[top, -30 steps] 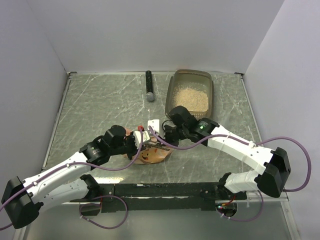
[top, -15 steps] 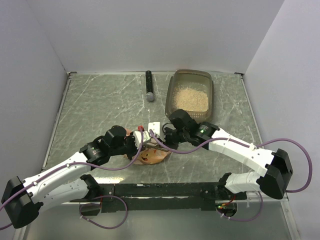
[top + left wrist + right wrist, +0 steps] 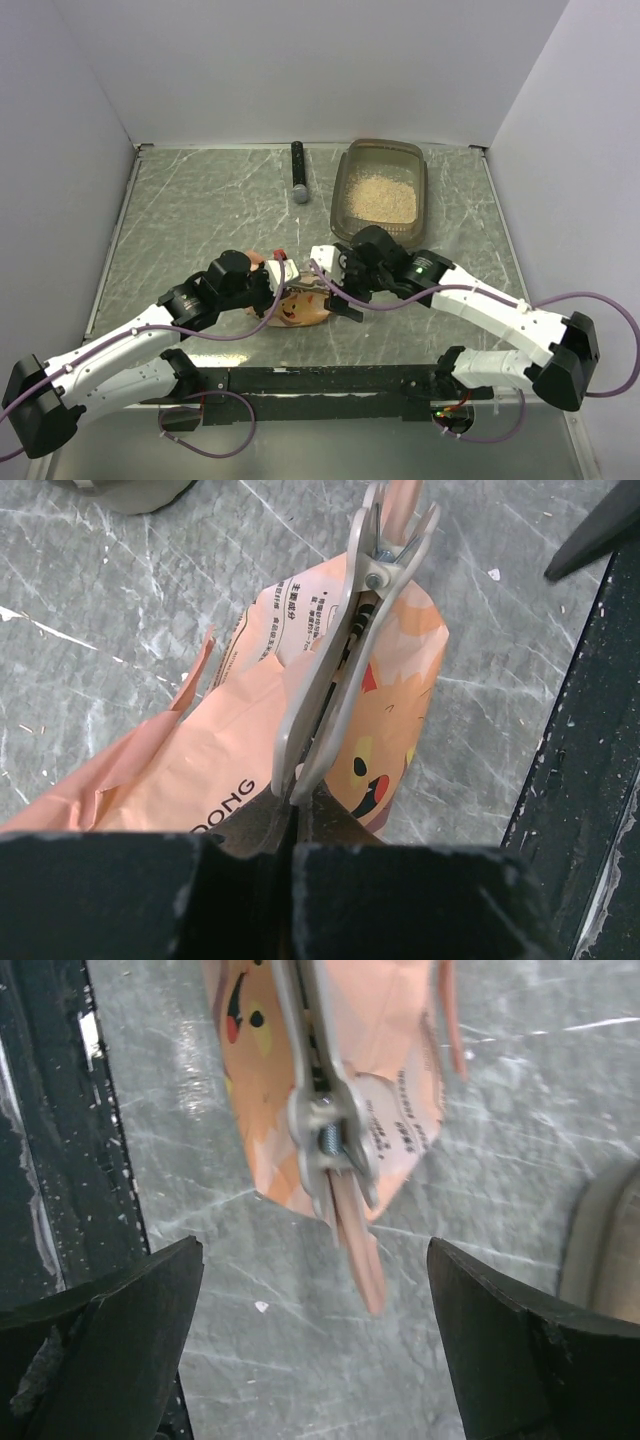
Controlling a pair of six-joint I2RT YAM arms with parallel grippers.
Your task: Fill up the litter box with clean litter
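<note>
Right jaws spring open: clip let go

The litter box (image 3: pixel 338 195) sits at the back of the desk (image 3: pixel 200 210), clean litter (image 3: pixel 380 197) inside. The pouch (image 3: pixel 200 770) lies mid-desk, clip (image 3: pixel 340 650) on. The right gripper (image 3: pixel 315 1250) now gapes around the clip handle, holding nothing, while the left gripper (image 3: pixel 292 830) stays pinched on the pouch. Pouring looks done.

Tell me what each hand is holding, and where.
Left hand is shut on the tip of the grey clip clamped across the orange pouch. Right hand is open around the clip's handles, holding nothing.

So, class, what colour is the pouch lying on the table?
Orange-pink pouch, with a cartoon face; clearest in the left wrist view.
</note>
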